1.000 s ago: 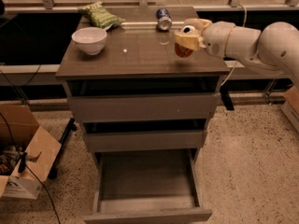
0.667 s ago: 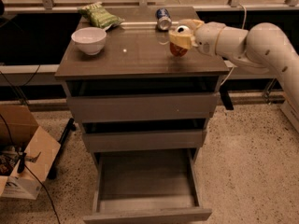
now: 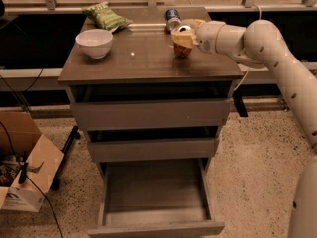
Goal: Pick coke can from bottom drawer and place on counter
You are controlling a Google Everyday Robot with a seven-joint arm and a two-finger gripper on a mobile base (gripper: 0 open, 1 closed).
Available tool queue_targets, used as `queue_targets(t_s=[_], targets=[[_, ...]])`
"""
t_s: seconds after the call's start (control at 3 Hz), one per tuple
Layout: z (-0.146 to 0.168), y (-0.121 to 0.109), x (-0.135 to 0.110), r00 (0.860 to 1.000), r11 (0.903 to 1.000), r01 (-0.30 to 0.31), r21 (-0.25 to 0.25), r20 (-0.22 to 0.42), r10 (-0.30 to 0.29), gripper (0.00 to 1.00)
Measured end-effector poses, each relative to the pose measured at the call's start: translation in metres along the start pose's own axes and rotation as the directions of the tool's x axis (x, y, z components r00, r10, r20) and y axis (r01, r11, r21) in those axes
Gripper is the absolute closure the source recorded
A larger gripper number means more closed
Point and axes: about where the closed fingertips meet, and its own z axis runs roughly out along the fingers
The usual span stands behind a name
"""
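Observation:
The coke can (image 3: 181,47), reddish-brown with a silver top, stands upright on the counter (image 3: 143,61), right of its middle. My gripper (image 3: 184,36) reaches in from the right and is opening to release the can, its tan fingers (image 3: 186,38) around the upper part. The bottom drawer (image 3: 155,197) is pulled fully open below and holds nothing I can see. The two upper drawers are slightly ajar.
A white bowl (image 3: 94,43) stands at the counter's left. A green chip bag (image 3: 105,17) lies at the back left. A blue-and-silver can (image 3: 172,19) lies at the back, just behind my gripper. An open cardboard box (image 3: 22,170) sits on the floor at left.
My gripper has moved left and down with the coke can, bringing it onto the counter. The arm has stretched further in over the cabinet.

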Motion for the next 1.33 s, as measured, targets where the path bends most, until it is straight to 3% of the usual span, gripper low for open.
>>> queue_targets(t_s=[0.67, 1.33], targets=[[0.0145, 0.0035, -0.0014, 1.0, 0.9998, 0.008, -0.018, -0.011, -0.008, 0.04], [0.0159, 0.0046, -0.0013, 1.0, 0.9998, 0.008, -0.02, -0.011, -0.008, 0.0]])
